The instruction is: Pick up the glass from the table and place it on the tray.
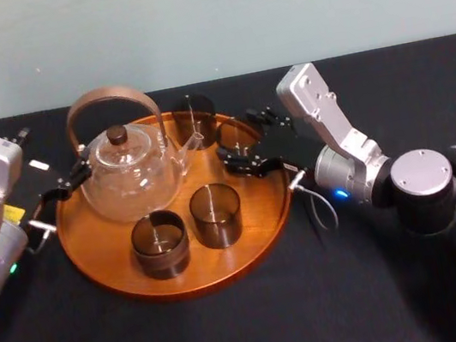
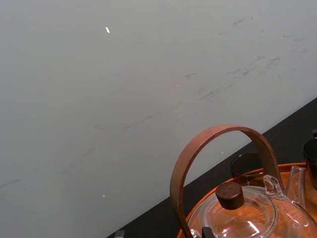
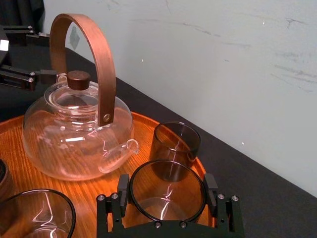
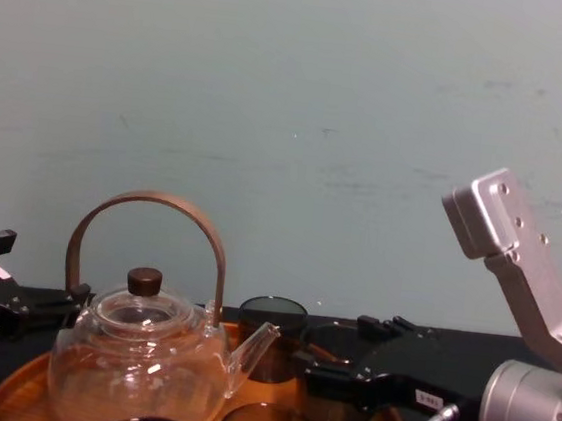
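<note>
The round orange-brown tray [image 1: 95,261] lies on the black table [image 1: 262,330]. My right gripper [image 1: 242,147] is shut on a dark smoked glass [image 1: 237,135] over the tray's far right part; its pads [image 3: 123,186] press the glass [image 3: 167,198] on both sides. Seen from the chest, the glass [image 4: 337,349] sits in the gripper [image 4: 350,364] just right of the teapot's spout. I cannot tell whether its base touches the tray. My left gripper [image 1: 69,180] is open at the tray's left rim beside the teapot, holding nothing.
A glass teapot [image 1: 129,176] with a brown hoop handle fills the tray's left half. Two dark glasses [image 1: 161,244] [image 1: 216,214] stand at the tray's front. Another glass [image 1: 193,111] stands on the tray near its far rim. A wall runs along the back.
</note>
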Available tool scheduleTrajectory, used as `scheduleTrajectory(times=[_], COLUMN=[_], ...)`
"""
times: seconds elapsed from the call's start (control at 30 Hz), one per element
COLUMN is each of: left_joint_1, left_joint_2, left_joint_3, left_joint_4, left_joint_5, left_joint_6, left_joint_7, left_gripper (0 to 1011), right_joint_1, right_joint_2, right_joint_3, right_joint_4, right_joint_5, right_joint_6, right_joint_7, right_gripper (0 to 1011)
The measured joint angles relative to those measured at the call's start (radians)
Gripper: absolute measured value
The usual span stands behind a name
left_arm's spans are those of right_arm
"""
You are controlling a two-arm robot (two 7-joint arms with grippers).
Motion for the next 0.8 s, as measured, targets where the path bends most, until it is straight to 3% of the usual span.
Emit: scheduleTrajectory(times=[0.8], left_joint_1=[0.000], left_joint_2=[0.000], left_joint_3=[0.000], left_joint_4=[0.000], left_joint_5=[0.000], left_joint_6=[0.000], left_joint_7=[0.000], left_gripper=[1010], right_joint_1=[0.004], right_joint_2=[-0.010], right_joint_3=[0.003], right_joint_4=[0.048], right_joint_5=[0.004], right_joint_6=[-0.036], right_joint_7=[0.004], right_gripper=[924])
